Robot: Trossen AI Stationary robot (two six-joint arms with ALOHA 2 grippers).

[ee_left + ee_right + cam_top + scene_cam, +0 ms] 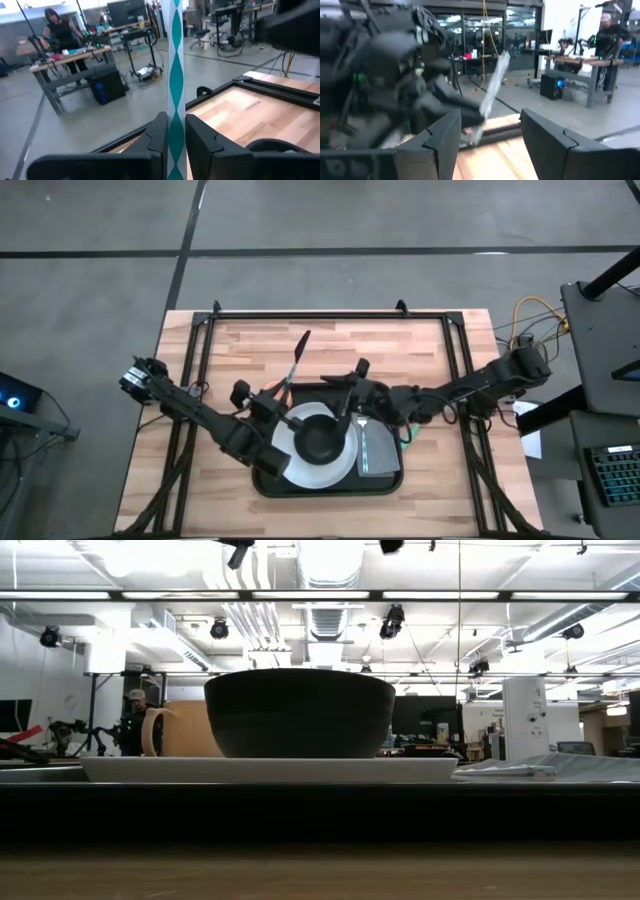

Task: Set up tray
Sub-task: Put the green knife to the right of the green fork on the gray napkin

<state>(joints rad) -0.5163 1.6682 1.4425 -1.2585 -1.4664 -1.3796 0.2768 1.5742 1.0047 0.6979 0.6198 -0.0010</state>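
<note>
The black tray [275, 483] lies at the table's near middle. On it rests a white plate [322, 465] bearing a black bowl [320, 438], with a grey folded napkin [377, 450] to the plate's right. My left gripper [281, 392], over the tray's far left corner, is shut on a thin white stick with teal diamonds [176, 75]. My right gripper [490, 140] hovers open over the tray's far edge, facing the left gripper, with nothing between its fingers. In the low view the bowl [300, 712], plate [270, 769] and napkin [520, 769] show; neither gripper does. My left gripper pinches the patterned stick [175, 137] between its two fingers, which lie across it. The long free part [298, 358] runs from the fingers toward the table's far edge. The stick is lifted clear of the table and tray. Its held end is hidden by the fingers.
Bare wooden table top [400, 350] lies beyond the tray toward the far edge and on both sides. A black frame rail [320, 315] runs along the far edge. People stand at benches in the room beyond.
</note>
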